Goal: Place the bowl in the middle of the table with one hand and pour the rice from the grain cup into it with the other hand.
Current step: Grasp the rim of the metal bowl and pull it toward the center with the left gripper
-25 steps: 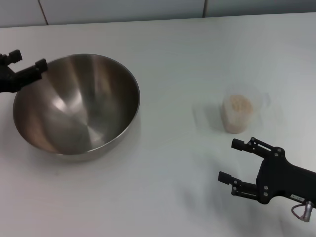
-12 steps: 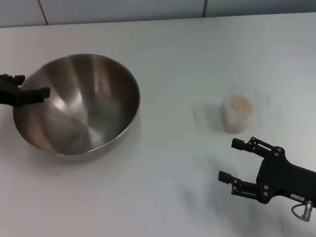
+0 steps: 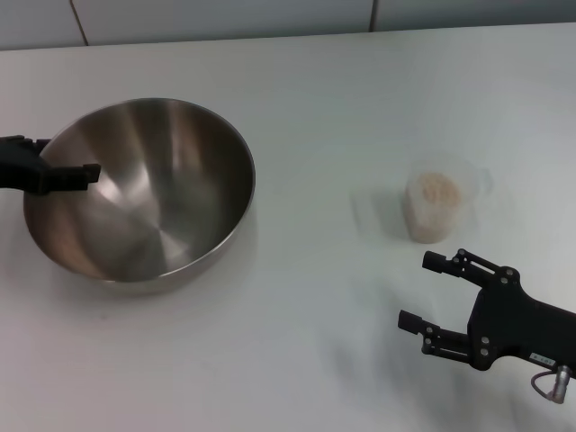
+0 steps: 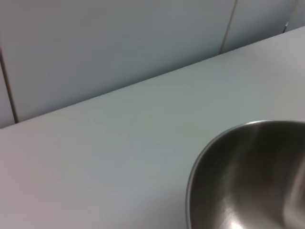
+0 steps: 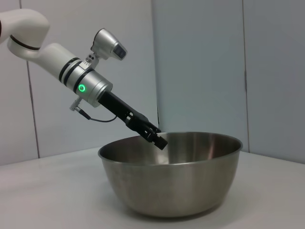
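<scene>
I've got the left gripper [image 3: 56, 162] at the bowl's [image 3: 144, 189] left rim, one finger reaching over the lip into the inside and the other outside it. From the right wrist view that finger dips just past the edge, but I can't tell whether the fingers are clamped on the metal or only straddling it.

The bowl sits on the left part of the table [image 3: 306, 99], not in the middle, so I judge the first step as barely begun.

The grain cup [image 3: 434, 205] stands upright to the right, well apart from the bowl, with the rice [image 3: 438, 189] inside it.

My right gripper [image 3: 430, 292] hovers near the cup, on the near side, fingers spread wide and holding nothing.

Moving the bowl to the centre, grasping the cup and pouring are all left.
</scene>
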Controlling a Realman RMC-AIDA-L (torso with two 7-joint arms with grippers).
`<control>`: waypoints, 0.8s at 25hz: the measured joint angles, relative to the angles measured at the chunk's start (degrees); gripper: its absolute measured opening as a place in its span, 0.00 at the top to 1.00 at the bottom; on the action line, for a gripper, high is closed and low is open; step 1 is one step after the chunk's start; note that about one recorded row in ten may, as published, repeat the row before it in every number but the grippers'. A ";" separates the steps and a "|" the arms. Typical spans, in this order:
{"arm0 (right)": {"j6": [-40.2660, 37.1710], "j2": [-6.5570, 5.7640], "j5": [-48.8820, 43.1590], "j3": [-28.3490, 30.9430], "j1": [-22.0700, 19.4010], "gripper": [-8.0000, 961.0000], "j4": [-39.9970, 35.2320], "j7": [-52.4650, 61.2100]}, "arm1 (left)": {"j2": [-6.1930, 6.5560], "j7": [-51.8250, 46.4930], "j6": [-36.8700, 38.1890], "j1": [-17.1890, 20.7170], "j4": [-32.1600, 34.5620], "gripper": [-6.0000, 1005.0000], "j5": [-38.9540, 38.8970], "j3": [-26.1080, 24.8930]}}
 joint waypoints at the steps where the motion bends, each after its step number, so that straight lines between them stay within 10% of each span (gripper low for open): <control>1: 0.00 0.00 0.00 0.00 0.00 0.15 0.00 0.00 | 0.00 -0.06 0.01 0.00 0.14 0.21 0.01 -0.01; 10: 0.00 0.00 0.00 0.04 0.00 0.15 0.00 -0.04 | 0.31 -1.59 0.01 -0.38 0.46 0.22 0.88 0.24; 20: 0.00 0.00 0.00 0.15 0.00 0.15 0.00 -0.11 | 0.35 -5.63 0.84 -2.50 0.63 0.56 5.75 0.07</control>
